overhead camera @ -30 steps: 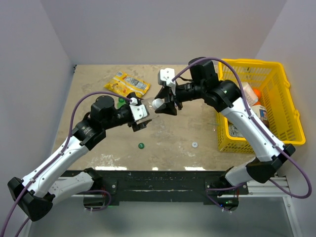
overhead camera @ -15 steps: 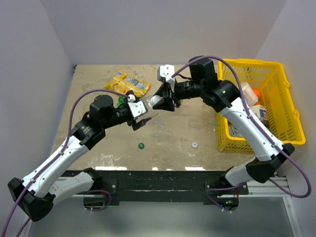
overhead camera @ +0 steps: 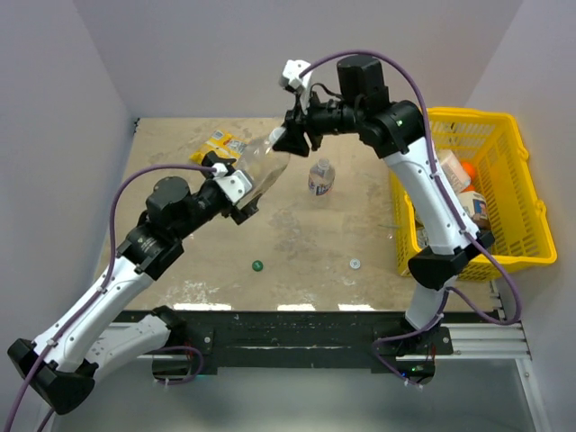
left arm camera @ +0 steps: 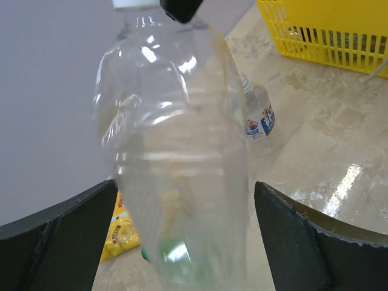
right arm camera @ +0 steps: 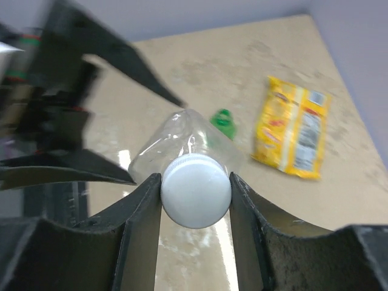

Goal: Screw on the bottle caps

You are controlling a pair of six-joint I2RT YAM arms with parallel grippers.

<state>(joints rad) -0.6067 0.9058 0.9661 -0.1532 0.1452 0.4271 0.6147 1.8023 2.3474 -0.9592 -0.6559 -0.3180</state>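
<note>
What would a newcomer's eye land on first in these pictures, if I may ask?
A clear plastic bottle held tilted above the table between both arms: the left jaws are open around its body, the right jaws pinch its round white plastic cap. Then the bright yellow plastic basket at the table's right edge.

The beige, mottled table (overhead camera: 297, 238) carried a small clear labelled bottle (overhead camera: 320, 178) standing upright near its middle. It was well apart from a dark green cap (overhead camera: 257, 265) and a pale cap (overhead camera: 355, 264), which lay flat nearer the front edge and apart from each other. Toward the back left lay a yellow snack packet (overhead camera: 219, 148), with a small green cap (right arm camera: 223, 119) just beside it in the right wrist view, and a yellow basket (overhead camera: 468, 115) sat along the right edge.
</note>
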